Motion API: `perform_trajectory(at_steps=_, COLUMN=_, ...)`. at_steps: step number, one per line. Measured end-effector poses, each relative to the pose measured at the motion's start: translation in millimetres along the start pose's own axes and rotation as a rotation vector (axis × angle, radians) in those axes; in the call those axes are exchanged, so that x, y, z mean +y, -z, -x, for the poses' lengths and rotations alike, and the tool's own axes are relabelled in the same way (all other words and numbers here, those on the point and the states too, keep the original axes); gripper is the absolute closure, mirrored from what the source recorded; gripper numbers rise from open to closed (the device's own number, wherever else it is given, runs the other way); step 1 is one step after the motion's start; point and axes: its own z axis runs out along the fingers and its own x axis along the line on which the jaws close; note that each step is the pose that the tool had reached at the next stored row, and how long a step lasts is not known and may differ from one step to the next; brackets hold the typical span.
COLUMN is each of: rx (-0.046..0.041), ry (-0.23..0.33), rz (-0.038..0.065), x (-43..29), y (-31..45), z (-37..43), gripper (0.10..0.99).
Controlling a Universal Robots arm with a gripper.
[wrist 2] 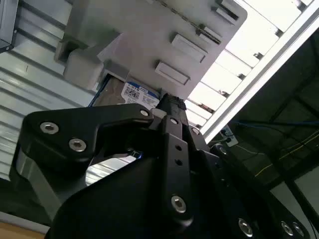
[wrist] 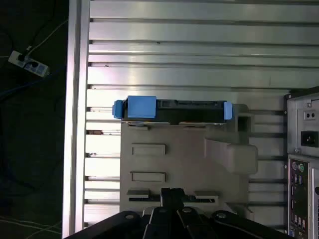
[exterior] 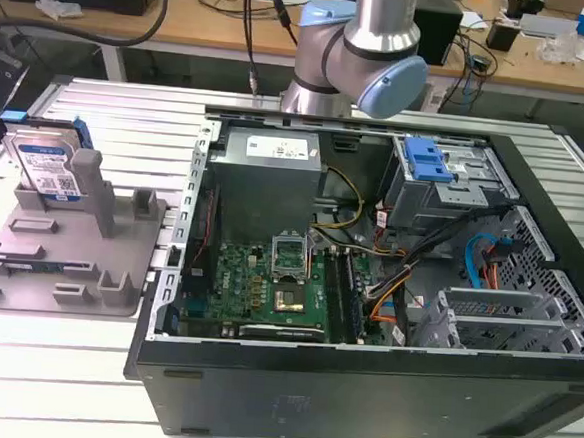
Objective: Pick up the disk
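Not yet picked up: the silver-grey, blue-railed rectangular disk (exterior: pixel 43 167) stands on edge in the grey plastic fixture plate (exterior: pixel 78 264); the black gripper (wrist: pixel 172 195) hangs clear of it, jaws pressed together, empty.

We see the black gripper (wrist 2: pixel 172 105) overlapping the disk (wrist 2: pixel 137 94), whose label edge shows above a grey fixture plate (wrist 2: pixel 139 30) on the ribbed tabletop (wrist 2: pixel 35 82).
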Motion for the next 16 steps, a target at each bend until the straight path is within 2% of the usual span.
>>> perform_trajectory(at_steps=10, rx=0.0000, ry=0.000, rz=0.000, x=0.0, y=0.0, z=0.0, gripper=0.980)
perform_trajectory(at_steps=13, rx=0.0000, ry=0.000, rz=0.000, x=3.0, y=-0.1, z=0.0, gripper=0.980)
perform_trajectory(at_steps=15, rx=-0.0001, ry=0.000, rz=-0.001, x=9.8, y=-0.3, z=0.0, gripper=0.980)
perform_trajectory(at_steps=16, rx=0.0001, ry=0.001, rz=-0.010, x=27.5, y=-0.5, z=0.0, gripper=0.980)
